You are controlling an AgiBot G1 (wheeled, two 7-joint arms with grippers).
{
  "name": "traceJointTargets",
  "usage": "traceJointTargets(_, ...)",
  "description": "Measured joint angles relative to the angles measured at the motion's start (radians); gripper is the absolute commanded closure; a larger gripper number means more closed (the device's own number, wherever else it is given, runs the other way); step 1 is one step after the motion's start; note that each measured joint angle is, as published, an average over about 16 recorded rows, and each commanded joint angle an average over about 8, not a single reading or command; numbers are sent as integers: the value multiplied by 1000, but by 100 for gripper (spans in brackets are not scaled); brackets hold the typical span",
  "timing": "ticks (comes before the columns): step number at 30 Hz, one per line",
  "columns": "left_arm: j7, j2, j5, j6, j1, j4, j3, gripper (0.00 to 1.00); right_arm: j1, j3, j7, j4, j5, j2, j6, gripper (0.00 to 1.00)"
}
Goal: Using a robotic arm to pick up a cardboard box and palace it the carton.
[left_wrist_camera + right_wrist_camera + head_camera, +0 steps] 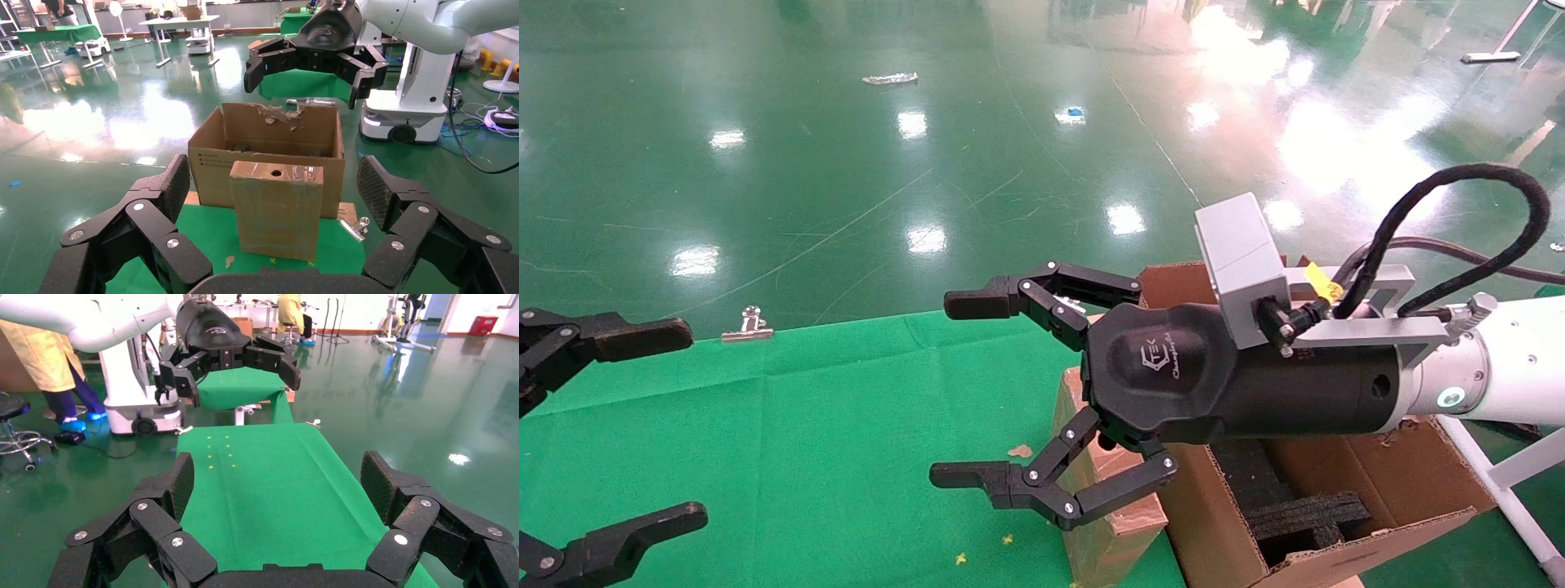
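The cardboard box [1101, 500] [276, 211] stands upright on the green cloth, taped narrow edge with a round hole facing up, right beside the carton [1344, 490] [269, 144]. The carton's flaps are raised and black foam lies inside. My right gripper [952, 390] [278, 478], on the white arm, hovers open above the box and the carton's near wall, holding nothing; the right wrist view shows only cloth between its fingers. My left gripper [658, 429] [275, 184] waits open at the table's left, facing the box from a distance.
A green cloth [805, 425] covers the table. A metal binder clip [748, 324] [354, 228] sits on its far edge. Small paper scraps lie on the cloth near the box. Shiny green floor surrounds the table.
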Motion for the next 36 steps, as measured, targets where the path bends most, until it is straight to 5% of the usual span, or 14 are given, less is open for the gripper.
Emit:
traceJointTargets(20,0,0,0,0,0,0,0,0,20,-22,17,20,-45,-2,2,0)
traceJointTargets(36,1,0,-1,0,-1,1,2,0,349,-364,198,73,-497,-165,-63,0)
